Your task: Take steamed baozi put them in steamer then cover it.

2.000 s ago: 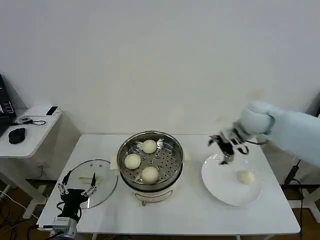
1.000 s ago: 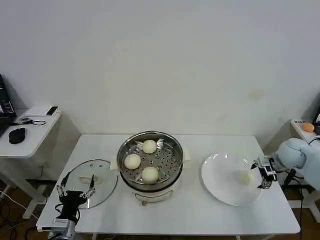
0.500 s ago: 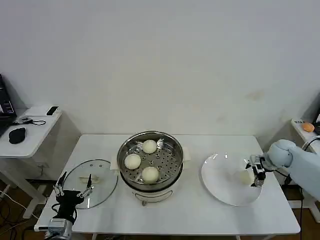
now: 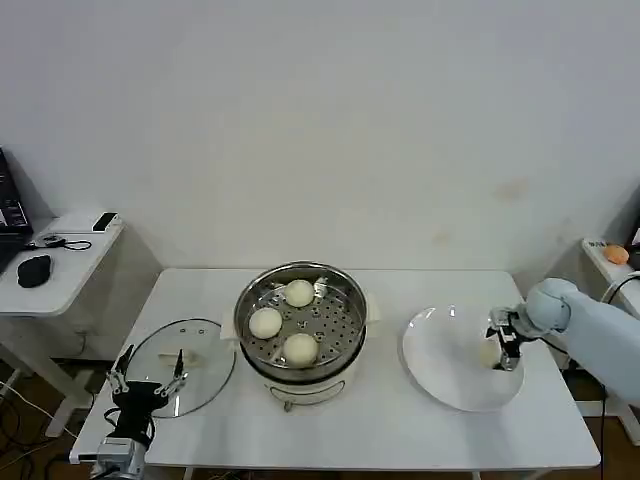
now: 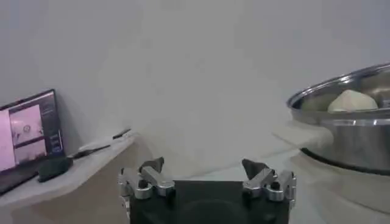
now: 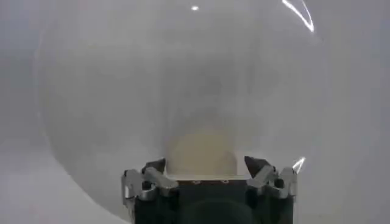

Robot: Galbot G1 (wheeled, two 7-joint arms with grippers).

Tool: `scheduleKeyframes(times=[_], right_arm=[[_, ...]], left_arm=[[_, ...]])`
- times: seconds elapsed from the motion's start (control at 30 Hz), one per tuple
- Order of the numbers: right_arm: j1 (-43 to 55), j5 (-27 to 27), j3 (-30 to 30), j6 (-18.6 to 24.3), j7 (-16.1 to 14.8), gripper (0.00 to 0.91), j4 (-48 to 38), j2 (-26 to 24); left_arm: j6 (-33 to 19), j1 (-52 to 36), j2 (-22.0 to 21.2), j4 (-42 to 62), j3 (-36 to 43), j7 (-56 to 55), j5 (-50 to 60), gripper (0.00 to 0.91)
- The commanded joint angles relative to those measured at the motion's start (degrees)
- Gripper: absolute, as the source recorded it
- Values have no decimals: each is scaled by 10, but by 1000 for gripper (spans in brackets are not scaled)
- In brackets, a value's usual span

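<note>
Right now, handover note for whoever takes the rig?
Right gripper: open, fingers either side of the last baozi on the plate, not yet gripped.
Left gripper: open, idle over the glass lid at the table's left.
Done: three baozi in the steamer.
Left: grasp the fourth, place it in the steamer, put the lid on.

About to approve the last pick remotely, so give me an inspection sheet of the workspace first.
Surface: white table, bare at the front.
Job's things: three steamed baozi in the open steamer; fourth baozi on the white plate; glass lid flat on the table, robot's left.
Clutter: nothing seen on the table.
Grippers: right gripper open, straddling the fourth baozi; left gripper open, parked by the lid.
Cables: black cables on the floor, left.
Surroundings: side table with laptop and mouse.
</note>
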Motion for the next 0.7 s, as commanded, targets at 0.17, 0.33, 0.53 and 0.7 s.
scheduleKeyframes(times=[0.17,0.33,0.53,0.7], right_arm=[[7,2,2,-4,-12,725,2,0],[59,42,-32,-21,-24,725,64,-34],[137,84,-68,-41,-29,725,134,-72],[236,130,-132,-67,-26,725,188,-79]], left_arm=[[0,2,0,-2,-2,0,0,907],[0,3,-1,-3,-2,0,1,907],[0,-1,-6,-3,6,0,4,907],[0,-2,-7,-2,11,0,7,907]])
